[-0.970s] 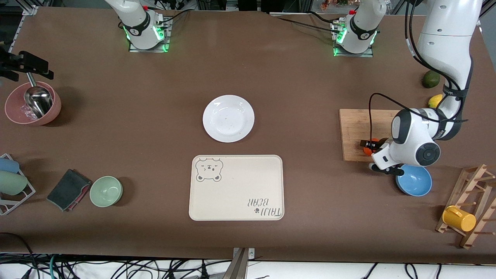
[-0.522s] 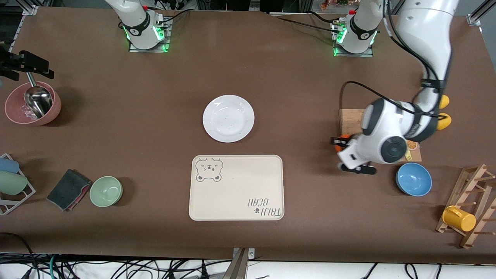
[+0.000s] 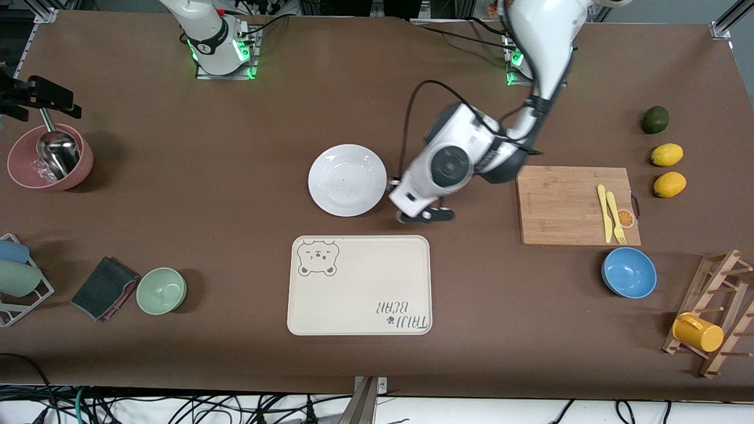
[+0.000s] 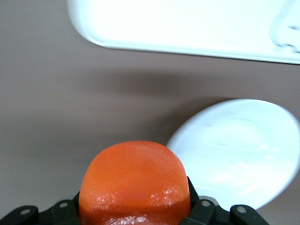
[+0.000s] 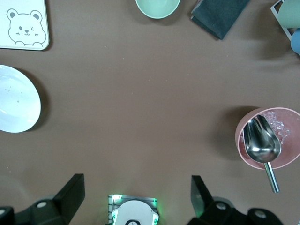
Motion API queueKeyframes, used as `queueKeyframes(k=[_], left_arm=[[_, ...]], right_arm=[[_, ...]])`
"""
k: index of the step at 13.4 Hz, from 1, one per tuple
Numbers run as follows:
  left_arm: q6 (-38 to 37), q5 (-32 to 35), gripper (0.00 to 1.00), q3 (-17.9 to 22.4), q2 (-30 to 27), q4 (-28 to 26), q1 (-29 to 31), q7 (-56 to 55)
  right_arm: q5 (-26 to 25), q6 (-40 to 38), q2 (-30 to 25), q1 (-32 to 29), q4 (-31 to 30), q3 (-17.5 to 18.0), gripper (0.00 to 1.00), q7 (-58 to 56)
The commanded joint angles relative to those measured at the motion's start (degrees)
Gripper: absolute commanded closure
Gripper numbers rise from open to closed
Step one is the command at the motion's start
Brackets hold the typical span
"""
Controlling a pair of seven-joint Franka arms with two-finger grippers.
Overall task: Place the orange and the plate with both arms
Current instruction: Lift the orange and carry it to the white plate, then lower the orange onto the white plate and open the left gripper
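Observation:
The orange (image 4: 134, 183) is red-orange and glossy, and it sits between the fingers of my left gripper (image 4: 134, 208), which is shut on it. In the front view my left gripper (image 3: 396, 184) is up over the table just beside the white plate's (image 3: 347, 179) rim, and the hand hides the orange there. The plate also shows in the left wrist view (image 4: 239, 150) and the right wrist view (image 5: 16, 98). My right gripper (image 5: 136, 197) is open and empty, held high over the table, and waits.
A beige bear tray (image 3: 359, 285) lies nearer the front camera than the plate. A cutting board (image 3: 565, 203) with a yellow knife and fork, two lemons (image 3: 667, 154), a green fruit and a blue bowl (image 3: 628, 272) are at the left arm's end. A green bowl (image 3: 161, 290) and a pink bowl with a scoop (image 3: 50, 156) are at the right arm's end.
My left arm has carried the orange from over the cutting board across the table to just beside the plate. The right arm has not moved.

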Motion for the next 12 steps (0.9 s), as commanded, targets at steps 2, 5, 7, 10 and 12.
queueKeyframes(k=[2, 5, 7, 10, 12], left_arm=[[10.71, -1.66, 0.67, 1.10, 4.53, 2.52, -9.25, -11.88], [15.47, -1.30, 0.64, 1.19, 7.60, 2.61, -14.18, -15.42], [17.84, -1.30, 0.64, 1.19, 9.71, 2.61, -15.07, -15.60], [18.03, -1.04, 0.00, 1.45, 10.33, 2.79, -15.16, -15.60], [17.68, -0.87, 0.00, 1.71, 9.99, 2.88, -15.16, -15.69]], right_arm=[[0.05, -1.29, -0.64, -0.12, 0.91, -0.01, 0.00, -0.03], [0.05, -0.85, -0.56, -0.12, 0.91, -0.01, 0.00, -0.03], [0.05, -0.76, -0.38, -0.12, 0.91, -0.01, 0.00, -0.21], [0.05, -0.76, -0.38, -0.12, 0.91, -0.01, 0.00, -0.21], [0.05, -1.02, -0.38, -0.12, 0.91, -0.09, 0.00, -0.38]])
